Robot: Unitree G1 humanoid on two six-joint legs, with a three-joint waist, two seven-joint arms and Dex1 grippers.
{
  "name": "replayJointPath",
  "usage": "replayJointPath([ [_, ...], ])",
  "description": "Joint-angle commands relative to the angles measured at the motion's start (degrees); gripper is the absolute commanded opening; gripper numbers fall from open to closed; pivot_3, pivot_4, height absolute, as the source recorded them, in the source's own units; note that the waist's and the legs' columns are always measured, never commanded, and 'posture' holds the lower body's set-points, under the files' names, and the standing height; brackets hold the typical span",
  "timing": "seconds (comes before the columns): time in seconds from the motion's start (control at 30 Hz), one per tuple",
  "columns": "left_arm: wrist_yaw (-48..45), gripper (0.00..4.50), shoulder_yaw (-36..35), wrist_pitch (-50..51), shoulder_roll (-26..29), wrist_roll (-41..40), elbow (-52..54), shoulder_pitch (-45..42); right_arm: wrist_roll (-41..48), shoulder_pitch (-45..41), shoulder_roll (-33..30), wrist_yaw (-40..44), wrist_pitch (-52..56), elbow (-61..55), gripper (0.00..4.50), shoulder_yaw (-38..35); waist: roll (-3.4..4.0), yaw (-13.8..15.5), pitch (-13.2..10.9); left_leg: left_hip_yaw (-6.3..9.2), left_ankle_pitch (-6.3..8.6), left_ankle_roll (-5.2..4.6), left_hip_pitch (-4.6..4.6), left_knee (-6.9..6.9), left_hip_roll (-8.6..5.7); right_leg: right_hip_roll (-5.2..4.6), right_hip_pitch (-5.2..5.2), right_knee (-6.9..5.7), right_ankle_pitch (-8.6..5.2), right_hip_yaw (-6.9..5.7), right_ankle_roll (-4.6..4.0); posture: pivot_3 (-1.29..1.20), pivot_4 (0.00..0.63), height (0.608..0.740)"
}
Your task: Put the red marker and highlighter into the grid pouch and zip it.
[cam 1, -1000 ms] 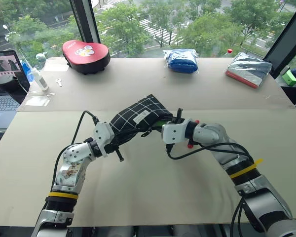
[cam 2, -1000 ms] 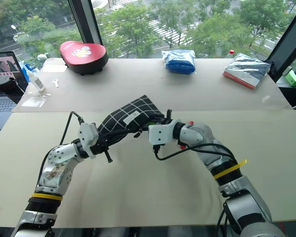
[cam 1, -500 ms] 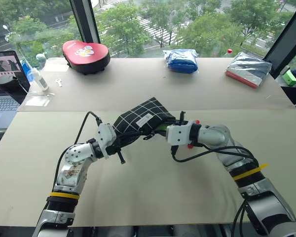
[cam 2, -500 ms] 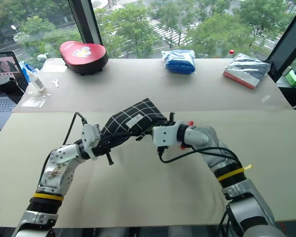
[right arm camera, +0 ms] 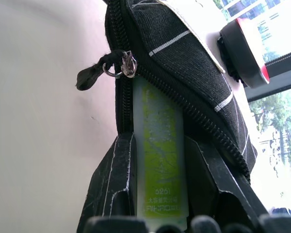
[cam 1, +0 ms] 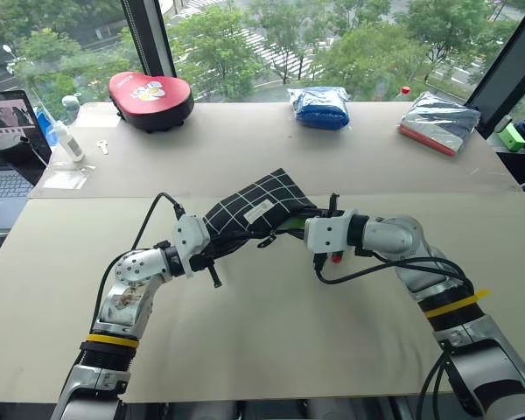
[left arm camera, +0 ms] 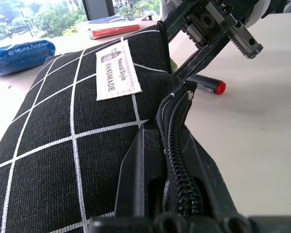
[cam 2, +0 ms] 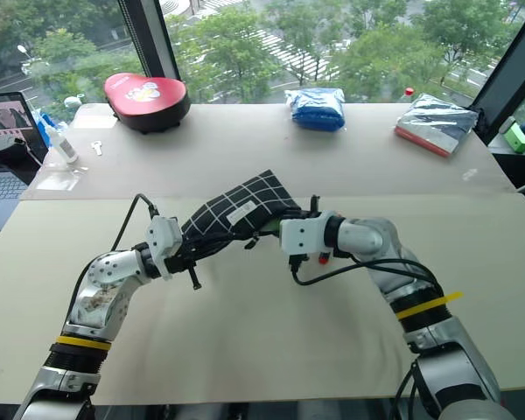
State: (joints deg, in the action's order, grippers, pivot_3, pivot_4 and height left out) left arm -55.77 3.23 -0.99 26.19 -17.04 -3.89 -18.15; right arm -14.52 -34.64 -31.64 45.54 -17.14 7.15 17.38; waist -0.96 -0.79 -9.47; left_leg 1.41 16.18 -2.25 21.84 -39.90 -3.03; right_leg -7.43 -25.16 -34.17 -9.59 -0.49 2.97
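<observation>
The grid pouch (cam 1: pixel 249 213), flat black fabric with white grid lines and a small white label reading HANDMADE, is held tilted above the surface, its zipper mouth open at the lower end with the black pull cord (right arm camera: pixel 91 75) hanging beside it. The highlighter (right arm camera: pixel 159 155), translucent lime-green, points lengthwise into that mouth, its front end inside the pouch's zipper opening. The red marker (left arm camera: pixel 207 85), dark barrel with a bright red cap, lies on the surface just past the pouch's open end.
</observation>
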Motion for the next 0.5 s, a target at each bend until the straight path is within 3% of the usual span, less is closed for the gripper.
replayJointPath([
  [0.03,0.0,0.00,-0.2,1.1,-0.1,-0.8,1.0,-0.2,0.9,-0.7,0.7,-0.9,0.3,-3.3,2.97,-1.0,0.00,0.0,0.0,0.00,0.00,0.00,0.00,0.00,0.00,0.00,0.00,0.00,0.00,0.00,0.00,0.00,0.150,0.740],
  [0.17,2.2,0.00,-2.1,9.9,-1.8,-6.7,3.6,-0.4,-1.5,-1.5,0.7,-2.9,-0.5,-2.7,4.34,-1.2,0.00,0.1,0.0,0.00,0.00,0.00,0.00,-0.01,-0.01,0.00,0.02,-0.01,0.00,0.00,0.00,0.00,0.150,0.740],
  [0.2,3.2,0.00,-2.9,13.3,-2.2,-8.8,4.4,-0.7,-1.3,-1.7,0.6,-2.9,-0.5,-2.5,4.46,-1.4,0.00,0.0,0.0,0.00,0.00,0.00,0.00,-0.02,-0.01,0.00,0.02,-0.01,0.00,0.00,0.00,0.00,0.150,0.740],
  [0.37,8.2,0.00,-7.7,23.5,-4.3,-16.6,6.4,-3.7,2.0,-2.6,-1.0,-0.9,0.7,-3.5,4.46,-3.3,0.00,0.0,0.0,0.02,-0.01,0.01,-0.01,-0.02,0.01,0.00,-0.01,-0.06,0.00,0.00,0.00,0.00,0.150,0.740],
  [0.43,9.2,0.00,-8.7,24.8,-4.3,-17.2,6.0,-5.0,10.5,-2.5,-1.9,4.1,6.0,-7.1,4.46,-5.9,-0.01,0.0,0.0,0.03,-0.02,0.03,0.00,-0.02,0.00,0.00,0.01,-0.03,0.00,-0.01,0.00,0.00,0.150,0.740],
  [0.5,9.2,0.00,-8.7,24.9,-3.7,-16.4,5.8,-5.2,21.3,-2.1,-3.4,9.1,20.6,-12.5,4.46,-9.7,-0.01,0.1,0.0,0.02,-0.02,0.03,0.01,-0.03,0.00,0.00,0.01,-0.01,0.00,0.00,0.00,0.00,0.150,0.740],
])
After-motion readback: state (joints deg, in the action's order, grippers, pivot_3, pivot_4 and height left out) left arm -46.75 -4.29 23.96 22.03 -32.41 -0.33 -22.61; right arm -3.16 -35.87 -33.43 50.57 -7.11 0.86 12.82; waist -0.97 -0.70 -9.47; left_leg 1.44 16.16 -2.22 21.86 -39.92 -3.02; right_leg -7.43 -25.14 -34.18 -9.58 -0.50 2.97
